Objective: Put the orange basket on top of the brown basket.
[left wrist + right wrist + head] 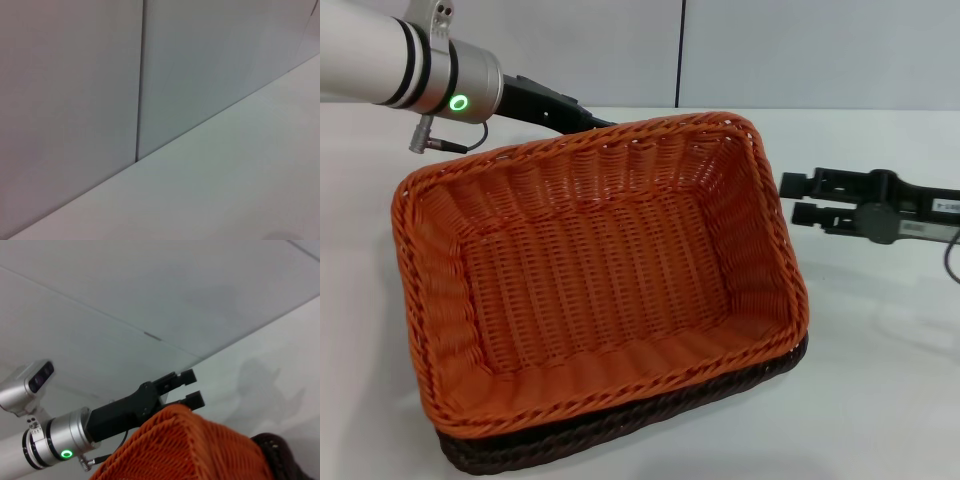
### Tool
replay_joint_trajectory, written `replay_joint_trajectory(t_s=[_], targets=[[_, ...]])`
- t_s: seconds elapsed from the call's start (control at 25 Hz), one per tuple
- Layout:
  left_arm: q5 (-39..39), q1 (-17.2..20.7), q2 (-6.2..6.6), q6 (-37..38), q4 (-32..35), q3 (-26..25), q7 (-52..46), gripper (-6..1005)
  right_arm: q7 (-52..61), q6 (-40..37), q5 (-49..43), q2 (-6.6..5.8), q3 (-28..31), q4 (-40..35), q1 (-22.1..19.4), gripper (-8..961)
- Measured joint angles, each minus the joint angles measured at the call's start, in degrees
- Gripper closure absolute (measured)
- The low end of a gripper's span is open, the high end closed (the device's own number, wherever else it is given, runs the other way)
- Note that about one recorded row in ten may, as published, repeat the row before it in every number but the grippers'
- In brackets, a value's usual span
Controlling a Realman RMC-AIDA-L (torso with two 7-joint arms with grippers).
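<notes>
The orange basket (590,280) sits nested on top of the dark brown basket (620,435), whose rim shows only along the near and right sides. My left gripper (595,120) is just behind the orange basket's far rim. In the right wrist view this left gripper (192,387) shows its fingers apart with nothing between them, just above the orange basket's corner (190,445). A bit of the brown basket (280,455) also shows there. My right gripper (790,198) is open and empty, a short way to the right of the baskets.
The baskets stand on a white table (880,380). A pale wall with a vertical seam (140,80) rises behind the table. The left wrist view shows only wall and table.
</notes>
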Motion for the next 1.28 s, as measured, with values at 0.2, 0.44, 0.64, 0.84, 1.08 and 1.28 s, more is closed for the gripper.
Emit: replay_joint_trajectory(t_s=[0.2, 0.44, 0.64, 0.84, 1.08, 1.28], targets=[[-0.4, 0.2, 0.01, 0.0, -0.6, -0.1, 0.0, 140, -5.5, -0.7, 2.3, -0.38, 5.2, -0.4, -2.4, 238], [-3.2, 1.6, 0.09, 2.4, -2.1, -0.7, 0.1, 140, -20.0, -0.5, 12.5, -0.21, 10.9, 0.1, -6.6, 231], [-12.0, 3.5, 0.05, 8.8, -2.3, -3.6, 4.2, 140, -36.7, 0.5, 22.2, 0.39, 12.1, 3.9, -8.4, 232], [-39.4, 9.0, -0.12, 14.9, -0.6, -5.1, 19.4, 140, -51.8, 5.4, 28.2, 1.58, 12.2, 6.5, -8.2, 232], [-72.4, 16.6, 0.03, -0.2, 5.7, -7.9, 42.3, 140, -77.5, 10.0, 45.4, 4.16, 13.3, 11.1, -8.7, 233], [-79.4, 18.4, -0.09, -7.0, 9.7, -11.3, 47.3, 140, -90.2, 9.6, 59.1, 4.22, 13.5, 16.4, -8.2, 234]])
